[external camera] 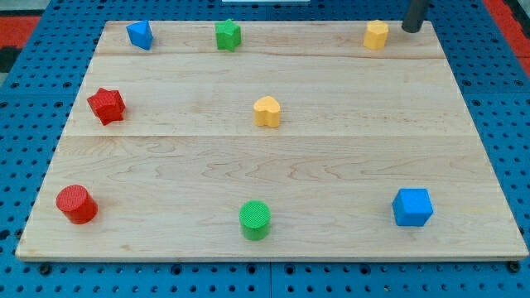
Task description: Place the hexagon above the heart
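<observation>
A yellow hexagon block [376,34] sits near the board's top edge, toward the view's right. A yellow heart block [267,111] lies near the middle of the wooden board [348,165]. The hexagon is up and to the right of the heart, well apart from it. My tip [410,30] shows at the view's top right, just right of the hexagon, with a small gap between them.
A blue block [140,35] and a green star [228,35] lie along the top edge. A red star [107,105] is at the left. A red cylinder [76,204], green cylinder [255,219] and blue cube [412,206] lie along the bottom.
</observation>
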Available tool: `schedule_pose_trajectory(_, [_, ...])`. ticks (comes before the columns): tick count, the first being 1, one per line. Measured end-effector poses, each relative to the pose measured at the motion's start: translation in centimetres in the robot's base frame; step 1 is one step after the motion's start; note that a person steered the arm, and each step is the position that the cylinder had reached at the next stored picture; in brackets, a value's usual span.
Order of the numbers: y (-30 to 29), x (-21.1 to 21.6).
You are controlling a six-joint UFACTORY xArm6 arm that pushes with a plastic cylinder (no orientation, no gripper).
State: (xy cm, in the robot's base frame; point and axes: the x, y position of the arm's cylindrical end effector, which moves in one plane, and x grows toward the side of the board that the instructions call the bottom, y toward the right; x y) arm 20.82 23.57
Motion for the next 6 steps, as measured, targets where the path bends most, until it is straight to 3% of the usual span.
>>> schedule_pose_trajectory(2, [-12.1,8.2])
schedule_pose_trajectory(3, [-4.1,6.2])
schedule_pose_trajectory(4, [-4.5,3.6])
schedule_pose_trajectory(5, [-10.6,2.4])
schedule_pose_trajectory(6, [-17.3,4.5])
